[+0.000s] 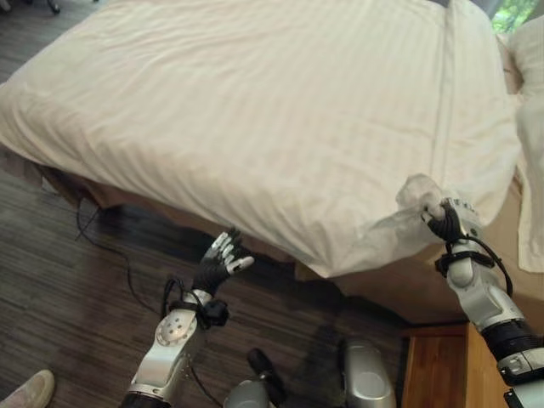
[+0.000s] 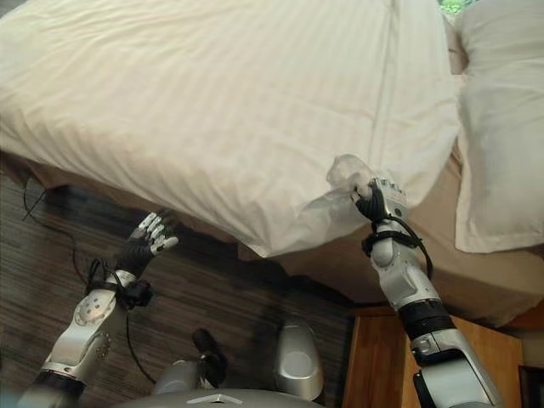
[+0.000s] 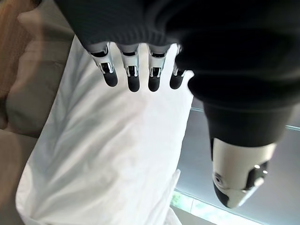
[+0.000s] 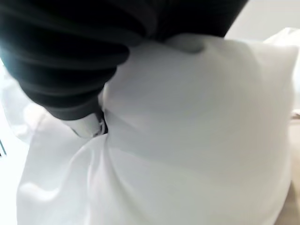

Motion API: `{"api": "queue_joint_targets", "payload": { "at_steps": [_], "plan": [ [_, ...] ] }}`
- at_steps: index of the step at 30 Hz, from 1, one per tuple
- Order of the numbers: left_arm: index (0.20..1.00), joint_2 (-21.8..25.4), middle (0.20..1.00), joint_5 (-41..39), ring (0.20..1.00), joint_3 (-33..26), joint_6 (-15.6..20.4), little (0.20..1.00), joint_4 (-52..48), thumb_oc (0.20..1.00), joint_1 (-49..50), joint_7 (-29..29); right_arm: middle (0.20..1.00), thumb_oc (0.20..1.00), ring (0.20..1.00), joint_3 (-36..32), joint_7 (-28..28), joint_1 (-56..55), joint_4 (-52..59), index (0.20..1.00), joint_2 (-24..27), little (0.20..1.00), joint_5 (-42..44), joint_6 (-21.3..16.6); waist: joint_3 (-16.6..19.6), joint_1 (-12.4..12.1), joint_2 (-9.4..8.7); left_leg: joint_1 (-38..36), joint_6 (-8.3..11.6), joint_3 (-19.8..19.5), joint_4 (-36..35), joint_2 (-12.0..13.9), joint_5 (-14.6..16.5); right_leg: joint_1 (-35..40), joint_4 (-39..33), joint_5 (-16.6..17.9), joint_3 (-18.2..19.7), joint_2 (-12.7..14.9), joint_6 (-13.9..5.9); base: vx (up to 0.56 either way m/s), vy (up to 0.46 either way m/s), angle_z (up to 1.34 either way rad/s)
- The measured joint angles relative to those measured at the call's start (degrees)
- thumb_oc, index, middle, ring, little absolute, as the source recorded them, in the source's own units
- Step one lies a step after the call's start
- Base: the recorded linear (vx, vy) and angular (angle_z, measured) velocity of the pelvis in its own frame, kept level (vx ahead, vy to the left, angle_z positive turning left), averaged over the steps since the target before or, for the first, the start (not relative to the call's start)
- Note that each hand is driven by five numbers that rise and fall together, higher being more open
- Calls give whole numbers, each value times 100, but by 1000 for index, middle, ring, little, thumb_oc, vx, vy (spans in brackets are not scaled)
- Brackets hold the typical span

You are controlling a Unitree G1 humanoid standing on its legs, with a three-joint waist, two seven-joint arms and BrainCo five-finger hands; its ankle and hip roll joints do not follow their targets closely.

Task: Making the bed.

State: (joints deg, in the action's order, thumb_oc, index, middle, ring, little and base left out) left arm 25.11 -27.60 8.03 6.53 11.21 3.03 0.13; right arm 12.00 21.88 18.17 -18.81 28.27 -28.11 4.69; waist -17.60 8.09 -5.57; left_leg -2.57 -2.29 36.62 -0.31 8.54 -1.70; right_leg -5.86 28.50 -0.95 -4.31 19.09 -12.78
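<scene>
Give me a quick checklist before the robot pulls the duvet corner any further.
1. Right hand gripping the duvet corner: ok, cloth is bunched in its fingers.
2. Left hand free: ok, open, holding nothing, over the floor.
3. Duvet lying flat on top: ok, only slight wrinkles.
4. Corner covering the mattress: not ok, bare mattress side shows below.
5. Pillow clear of the corner: ok, it lies apart.
6. Grip firmness: cannot tell.

Both eye views look down from the head, sharing the bed (image 1: 255,110) corner. Each wrist view looks along its own hand at the white duvet (image 3: 108,154), the right one very close.
</scene>
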Motion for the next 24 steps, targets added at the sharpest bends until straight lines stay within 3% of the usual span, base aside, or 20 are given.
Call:
{"api": "queue_joint_targets", "payload": {
  "at_steps": [1,3,4,5,6,8,11,13,20,24],
  "plan": [
    [1000,-72,1000,34,1000,-18,-58,1000,125,1000,99,98,200,200,200,156,-65,-345,33,200,-73,200,-2,-71,356,-133,-240,-35,195,189,-108,7,-32,393,-560,-31,-16,260,-73,-38,-213,-112],
    [1000,-73,1000,89,1000,-418,-46,1000,159,1000,407,226,200,200,200,457,-184,-809,9,200,-244,200,-6,-236,934,-366,-706,-57,530,449,-257,52,-255,1014,-2277,11,-216,198,-337,-51,-239,-156],
    [1000,-44,1000,93,1000,-422,-46,1000,223,1000,454,246,200,200,200,540,-244,-852,-77,200,-218,200,-25,-260,1033,-379,-738,-55,709,371,-264,179,-376,1091,-2616,-57,-317,38,-338,-34,-219,-131],
    [1000,-43,1000,102,1000,-382,-47,1000,283,1000,485,243,200,200,200,554,-277,-907,-187,200,-164,200,-65,-264,1076,-324,-636,-21,787,360,-264,309,-506,1216,-2930,-74,-360,-172,-294,-10,-97,-52],
    [1000,-156,1000,104,1000,-203,-54,1000,334,1000,472,237,200,200,200,553,-350,-974,-275,200,6,200,-67,-223,1115,-211,-418,21,844,157,-390,454,-628,1226,-3058,1,-392,-400,-187,5,-89,-15],
    [1000,-486,1000,130,1000,75,-59,1000,336,1000,488,178,200,200,200,557,-398,-1044,-408,200,380,200,-129,-285,1200,-119,-61,50,794,-102,-499,622,-794,1223,-3220,91,-372,-651,-47,11,-57,-14],
    [1000,-794,1000,131,1000,135,-54,1000,305,1000,575,158,200,200,200,553,-419,-1046,-393,200,655,200,-129,-374,1358,-42,248,10,779,-137,-493,662,-806,1296,-3300,109,-367,-742,-20,1,-92,-6],
    [1000,-784,1000,131,1000,91,-35,1000,291,1000,577,150,200,200,200,497,-434,-1188,-451,200,658,200,-128,-397,1369,-32,269,-23,787,-137,-483,631,-803,1395,-3416,117,-394,-723,-16,13,-47,11],
    [1000,-683,1000,131,1000,82,-48,1000,328,1000,589,187,200,200,200,401,-445,-1270,-428,200,69,200,-117,-413,1258,-21,81,-65,795,-145,-494,600,-797,1437,-3418,114,-403,-692,-19,-9,-37,1],
    [1000,-696,1000,126,1000,85,-44,1000,325,1000,583,196,200,200,200,425,-365,-1337,-420,200,-135,200,-118,-447,1143,-11,176,-78,806,-148,-496,582,-789,1490,-3416,114,-428,-676,-19,-11,1,2]
  ]
}}
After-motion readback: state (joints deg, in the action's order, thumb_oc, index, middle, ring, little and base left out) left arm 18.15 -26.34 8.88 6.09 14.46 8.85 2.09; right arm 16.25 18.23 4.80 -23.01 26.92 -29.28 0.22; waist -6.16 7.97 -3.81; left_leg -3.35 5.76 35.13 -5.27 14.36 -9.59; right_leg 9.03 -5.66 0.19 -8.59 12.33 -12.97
